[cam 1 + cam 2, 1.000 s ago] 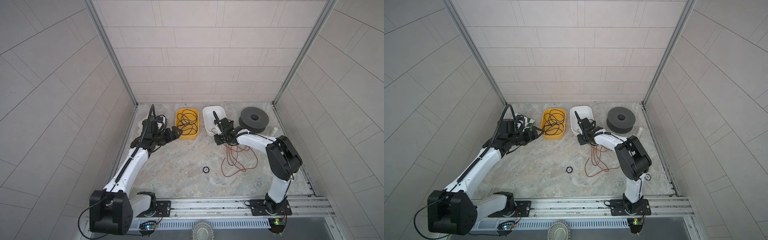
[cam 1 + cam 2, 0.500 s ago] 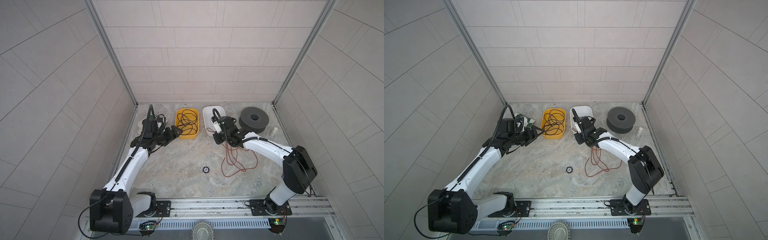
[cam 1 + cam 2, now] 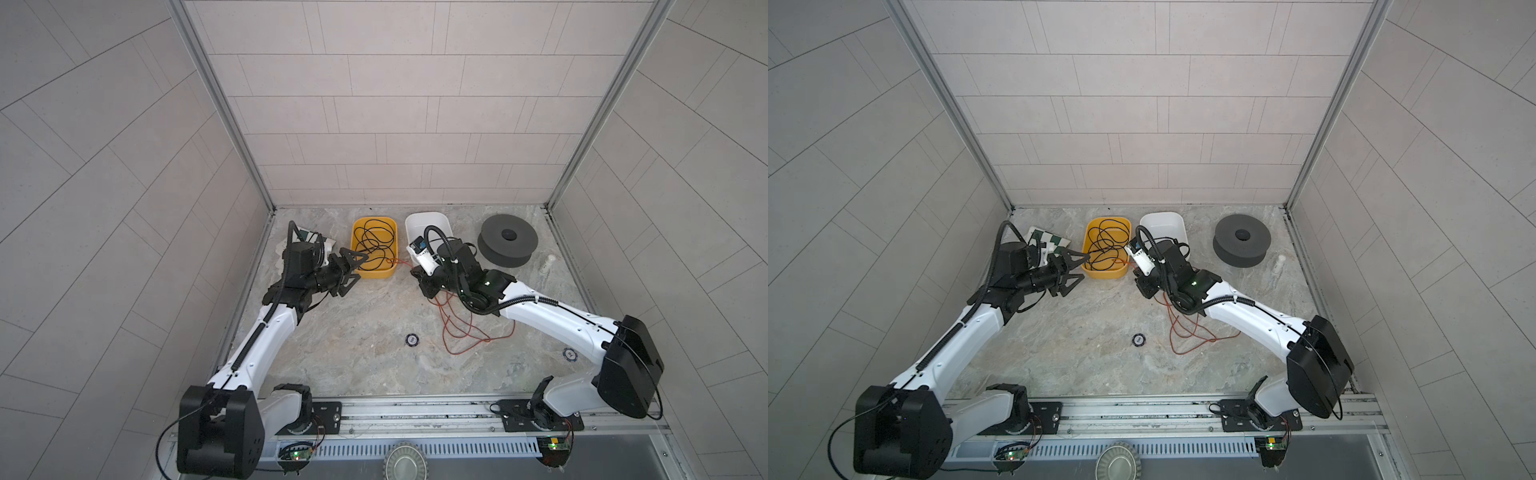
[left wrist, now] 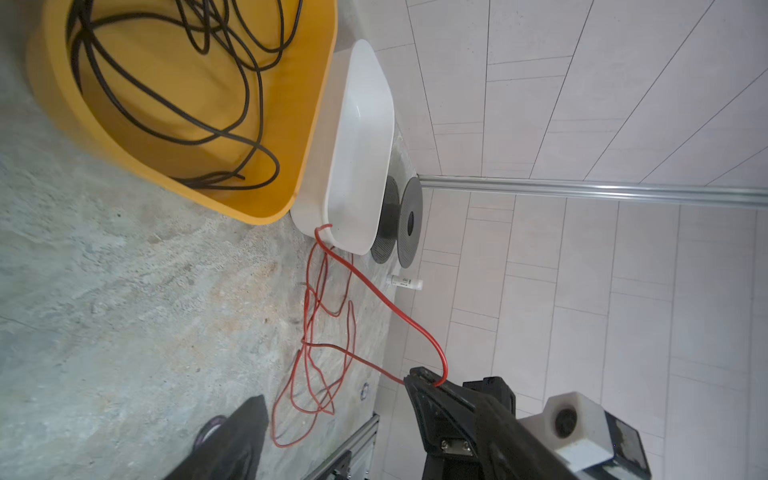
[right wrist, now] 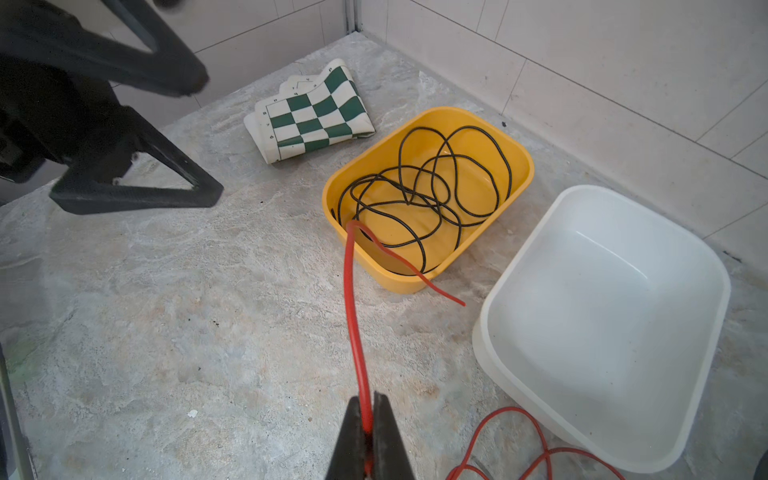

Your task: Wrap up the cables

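Note:
The cables are one thin red wire [image 3: 469,328]. Its loose loops lie on the marble floor in front of the white bin in both top views [image 3: 1187,332]. My right gripper [image 3: 419,279] is shut on a strand of it [image 5: 357,332]; from the jaws [image 5: 365,409] the strand rises to the yellow bin's near corner, bends back and ends free in the air. In the left wrist view that gripper [image 4: 419,376] pinches the wire [image 4: 374,291]. My left gripper [image 3: 353,272] stands open and empty by the yellow bin's left front corner [image 3: 1079,269], apart from the wire.
The yellow bin [image 3: 376,273] holds a tangled black cable [image 5: 419,187]. Beside it stands an empty white bin [image 3: 428,218]. A grey spool [image 3: 507,241] and a small white bottle [image 3: 547,262] are back right. A folded chequered mat [image 5: 316,112] lies back left. A small round chip [image 3: 411,340] lies mid-floor.
My right gripper has closed on the red wire and shifted left and toward the front, its arm stretching out low to the right. The left gripper has opened wider and stayed put.

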Controlling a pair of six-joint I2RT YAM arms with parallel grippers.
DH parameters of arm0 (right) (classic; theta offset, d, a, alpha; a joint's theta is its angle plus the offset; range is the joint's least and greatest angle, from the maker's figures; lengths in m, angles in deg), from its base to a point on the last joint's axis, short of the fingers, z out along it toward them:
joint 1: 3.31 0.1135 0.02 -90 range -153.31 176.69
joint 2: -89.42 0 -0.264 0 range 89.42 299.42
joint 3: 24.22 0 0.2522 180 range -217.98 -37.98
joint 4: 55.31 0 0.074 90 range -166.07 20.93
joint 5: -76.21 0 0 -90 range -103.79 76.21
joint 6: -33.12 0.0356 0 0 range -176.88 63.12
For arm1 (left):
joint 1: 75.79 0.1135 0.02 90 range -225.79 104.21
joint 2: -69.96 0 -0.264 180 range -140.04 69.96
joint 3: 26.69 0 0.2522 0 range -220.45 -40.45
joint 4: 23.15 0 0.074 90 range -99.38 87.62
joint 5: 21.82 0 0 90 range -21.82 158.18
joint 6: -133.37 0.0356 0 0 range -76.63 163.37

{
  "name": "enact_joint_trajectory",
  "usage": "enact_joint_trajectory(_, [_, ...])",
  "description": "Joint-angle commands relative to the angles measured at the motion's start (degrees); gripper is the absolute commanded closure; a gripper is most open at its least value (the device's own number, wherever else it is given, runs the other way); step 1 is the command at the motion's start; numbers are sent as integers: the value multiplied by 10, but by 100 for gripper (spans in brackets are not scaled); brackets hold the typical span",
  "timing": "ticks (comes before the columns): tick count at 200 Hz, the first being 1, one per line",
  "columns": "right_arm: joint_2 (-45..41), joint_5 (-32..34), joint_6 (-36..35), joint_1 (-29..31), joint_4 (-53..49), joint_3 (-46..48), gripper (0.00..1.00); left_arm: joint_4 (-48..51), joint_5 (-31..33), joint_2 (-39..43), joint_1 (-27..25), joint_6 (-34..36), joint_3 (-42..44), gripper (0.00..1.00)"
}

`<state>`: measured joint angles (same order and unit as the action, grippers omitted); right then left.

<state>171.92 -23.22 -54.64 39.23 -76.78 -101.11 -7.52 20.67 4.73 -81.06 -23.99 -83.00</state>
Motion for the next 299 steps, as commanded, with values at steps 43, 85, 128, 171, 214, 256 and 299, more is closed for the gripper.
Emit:
enact_joint_trajectory(43, [-5,-10,-37,40,66,-24,100,-88,-3,15,-7,-125,35,17])
enact_joint_trajectory(85, [15,-35,-39,57,68,-44,100,-118,4,2,-8,-147,42,20])
enact_joint_trajectory(128, [29,-74,-42,71,68,-47,100,-116,22,-1,-7,-147,39,28])
enact_joint_trajectory(171, [29,-108,-40,74,60,-34,100,-117,30,-13,-7,-138,40,51])
enact_joint_trajectory(214, [19,-107,-43,75,52,-17,100,-120,34,-29,-6,-130,31,74])
enact_joint_trajectory(256, [11,-70,-22,74,20,-16,78,-76,33,-34,-3,-85,7,100])
enact_joint_trajectory(299, [-58,-13,67,57,-48,30,38,130,47,-30,2,123,-80,100])
